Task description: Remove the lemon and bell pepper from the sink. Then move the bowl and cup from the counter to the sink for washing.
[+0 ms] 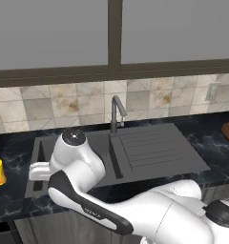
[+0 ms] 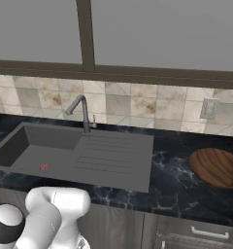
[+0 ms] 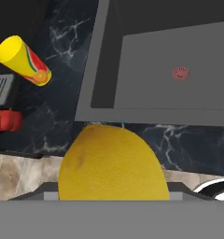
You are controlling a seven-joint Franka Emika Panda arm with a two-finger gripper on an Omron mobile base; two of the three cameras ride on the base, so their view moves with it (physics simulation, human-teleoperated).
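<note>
Lemon [image 3: 114,163] — plain yellow, rounded, smooth skin; sits close up between the jaws, which stand wide around it, apparently gripped, above the counter [image 3: 62,126] edge beside the sink [image 3: 179,93]. Bell pepper [image 3: 7,120] — small, shiny red, on the counter near the cup [image 3: 23,60], out of the basin. Sink basin — bare but for its reddish drain disc. Cup — yellow, red-marked, on the counter. Bowl [image 2: 218,167] — brown wood, on the counter well right. Judged: lemon yet to be set down; bowl and cup not yet moved

Cup [image 3: 24,61] and bell pepper [image 3: 7,120] on counter [image 3: 62,116] beside sink [image 3: 170,74]
</note>
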